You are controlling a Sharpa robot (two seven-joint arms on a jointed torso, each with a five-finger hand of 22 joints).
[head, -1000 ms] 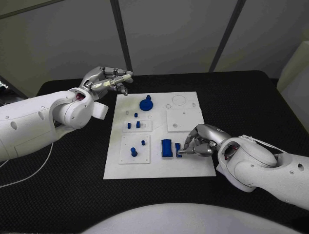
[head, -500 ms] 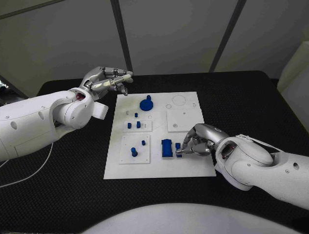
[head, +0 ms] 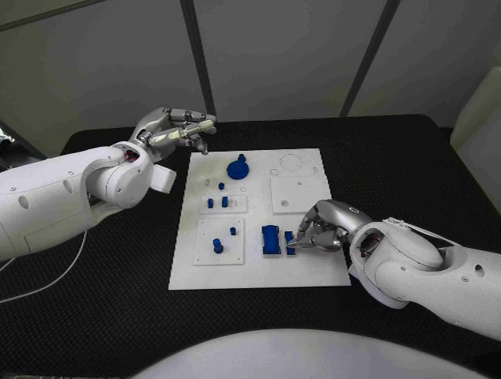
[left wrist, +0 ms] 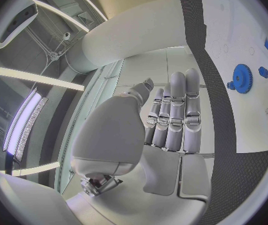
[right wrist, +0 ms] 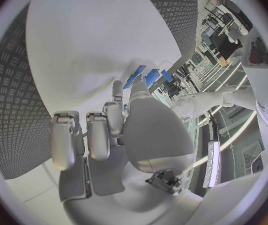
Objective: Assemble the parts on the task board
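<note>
A white task board (head: 307,268) lies mid-table, carrying small blue parts. The right hand (head: 325,227) rests at the board's near right area, its fingertips pinching a small blue block (head: 289,242) beside a taller blue piece (head: 271,239). The left hand (head: 173,131) hovers off the board's far left corner, fingers straight and together, holding nothing.

Matt white task board (head: 307,268), textured black table (head: 410,158)

Left robot hand (head: 173,129) raised, fingers together; right robot hand (head: 325,225) curled downward.
</note>
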